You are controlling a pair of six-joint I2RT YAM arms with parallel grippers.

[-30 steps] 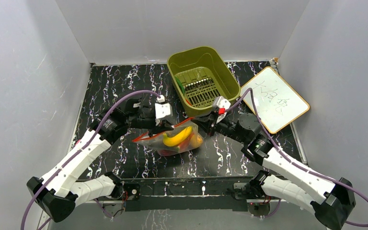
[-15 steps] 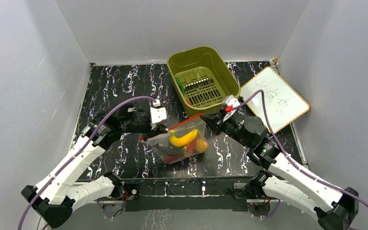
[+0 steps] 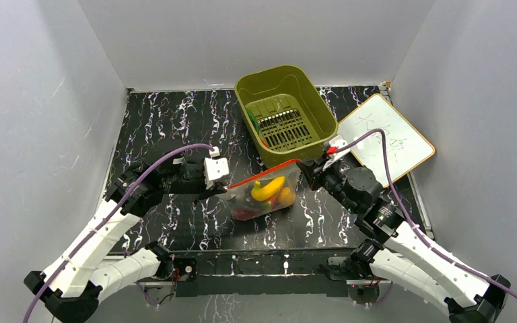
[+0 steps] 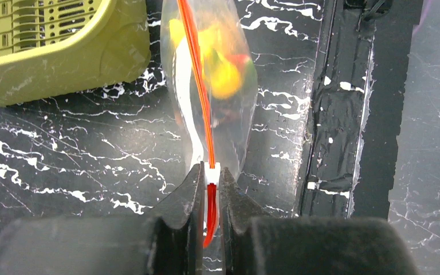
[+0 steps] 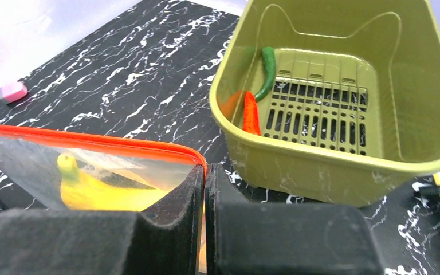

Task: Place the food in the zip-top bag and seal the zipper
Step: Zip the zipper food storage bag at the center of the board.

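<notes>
The clear zip-top bag hangs stretched between my two grippers, just in front of the basket. Its red-orange zipper runs taut along the top edge. Inside are a yellow banana, an orange piece and red food. My left gripper is shut on the white slider at the zipper's left end. My right gripper is shut on the bag's right top corner. In the right wrist view a green chili and a red chili lie in the basket.
The olive-green slotted basket stands right behind the bag. A whiteboard lies at the right. A small pink block lies on the black marbled table. The table's front edge is near the bag.
The grippers have pulled apart, left one going left and right one going right and back. The bag has moved right and now hangs taut with its zipper in a straight line.
</notes>
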